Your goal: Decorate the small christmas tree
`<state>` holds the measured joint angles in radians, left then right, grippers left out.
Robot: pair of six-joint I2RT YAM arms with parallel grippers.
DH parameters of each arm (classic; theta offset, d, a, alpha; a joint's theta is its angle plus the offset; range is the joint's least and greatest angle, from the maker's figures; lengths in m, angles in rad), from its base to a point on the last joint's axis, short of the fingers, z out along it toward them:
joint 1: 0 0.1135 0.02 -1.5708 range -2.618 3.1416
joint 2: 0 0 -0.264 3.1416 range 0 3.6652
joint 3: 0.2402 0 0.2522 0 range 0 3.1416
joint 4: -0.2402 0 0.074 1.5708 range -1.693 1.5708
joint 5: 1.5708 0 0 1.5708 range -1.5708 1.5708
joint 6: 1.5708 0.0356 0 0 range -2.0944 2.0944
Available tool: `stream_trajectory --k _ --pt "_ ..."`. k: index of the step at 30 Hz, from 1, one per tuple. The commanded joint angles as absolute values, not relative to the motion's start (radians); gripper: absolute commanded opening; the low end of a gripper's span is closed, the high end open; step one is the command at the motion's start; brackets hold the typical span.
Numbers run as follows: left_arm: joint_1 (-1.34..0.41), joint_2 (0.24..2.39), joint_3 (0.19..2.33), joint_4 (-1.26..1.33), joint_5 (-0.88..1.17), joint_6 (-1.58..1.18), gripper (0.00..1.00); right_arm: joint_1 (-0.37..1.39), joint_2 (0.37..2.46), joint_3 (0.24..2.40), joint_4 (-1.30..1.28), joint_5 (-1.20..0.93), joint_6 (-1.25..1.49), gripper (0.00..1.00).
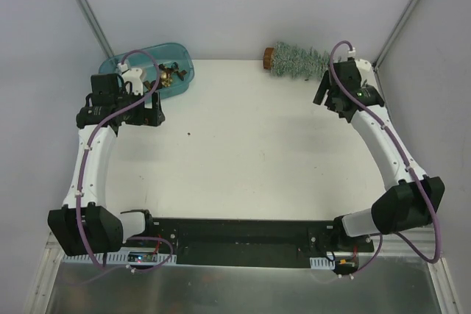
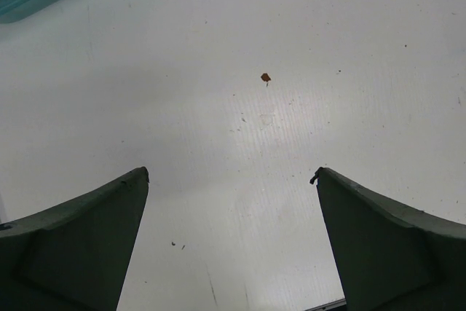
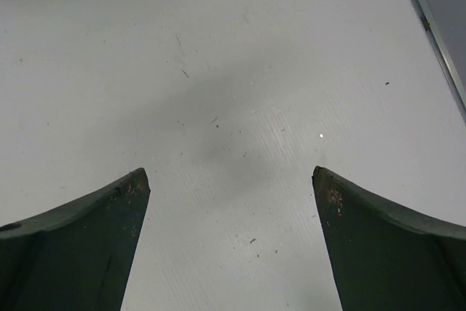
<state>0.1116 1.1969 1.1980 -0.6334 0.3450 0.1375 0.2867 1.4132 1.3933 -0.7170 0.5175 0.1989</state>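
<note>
White and matte, the surface (image 1: 243,145) under us shows a fine ribbed grain in the wrist views, sprinkled with dark specks and one small brown crumb (image 2: 266,76). At its far edge, right of centre, we see the small frosted-green bottle-brush christmas tree (image 1: 300,61) lying on its side. It is a bristly cone, its needles tipped pale as if dusted. Its long axis runs left to right along that far edge. The round brown cork-like base (image 1: 268,55) faces left and the narrow tip points right, toward our right arm. A fringe of the same frosted bristles shows in the upper left corner of the right wrist view.

At the far left corner sits a teal translucent plastic tray (image 1: 185,64), oblong with rounded ends and a shallow wall. Inside it lie small brown and gold ornaments (image 1: 168,75), too small for us to tell apart.

Our left gripper (image 2: 229,172) hangs just beside the tray's near side. Its dark, smooth, wedge-shaped fingers (image 2: 80,238) are spread wide apart with only bare surface between them, and it grasps nothing. Our right gripper (image 3: 231,171) hangs near the tree's tip, apart from it. Its fingers are equally spread, released and holding nothing, and their inner edges carry a little brownish dust.
</note>
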Motion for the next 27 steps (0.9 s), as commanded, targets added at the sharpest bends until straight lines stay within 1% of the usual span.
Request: stream_trajectory --k 1,7,11,12,17,22,27 --pt "0.135 1.218 1.227 -0.598 0.423 0.124 0.99 0.206 1.443 1.440 -0.582 0.393 0.210 0.96" --pt "0.164 1.265 1.247 -0.591 0.491 0.124 0.99 0.141 1.626 1.569 -0.534 0.376 0.196 0.96" --pt "0.164 1.293 1.252 -0.592 0.499 0.126 0.99 0.095 1.788 1.653 -0.482 0.347 0.204 0.99" --pt "0.164 1.295 1.249 -0.591 0.500 0.126 0.99 0.083 1.819 1.669 -0.463 0.333 0.209 0.97" --pt "0.164 1.302 1.226 -0.591 0.514 0.146 0.99 0.040 1.946 1.741 -0.358 0.267 0.232 0.92" --pt "0.166 1.307 1.204 -0.578 0.526 0.164 0.99 0.032 2.063 1.828 -0.237 0.242 0.224 0.89" --pt "0.164 1.316 1.177 -0.558 0.557 0.172 0.99 0.032 2.158 1.874 -0.115 0.193 0.224 0.83"
